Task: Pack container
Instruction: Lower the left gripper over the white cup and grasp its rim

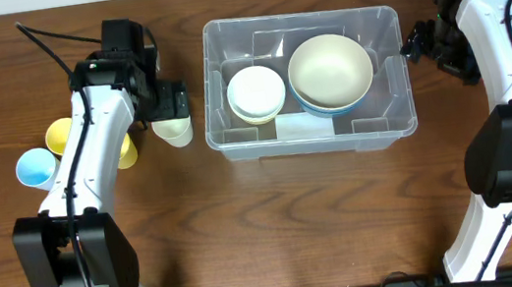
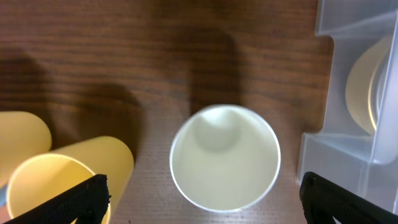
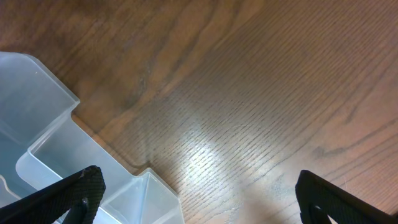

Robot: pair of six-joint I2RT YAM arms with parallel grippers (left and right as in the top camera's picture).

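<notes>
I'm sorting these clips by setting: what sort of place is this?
Likely a robot lab bench rather than a kitchen: a left arm and right arm stand at a wooden table, with a clear container holding bowls and plastic cups beside it.

a cream cup (image 2: 224,158) stands upright, mouth up, on the dark wooden table (image 1: 276,220). just left of the cream cup is a yellow cup (image 2: 81,168) that also stands upright. a second yellow cup (image 1: 60,136) sits farther left, and a pale blue cup (image 1: 34,169) is the farthest left of all. to the right of the cream cup is a small white bowl (image 1: 256,90), stacked on another. farther right again, a large cream bowl (image 1: 330,69) nests in a blue bowl (image 1: 327,111).
</notes>
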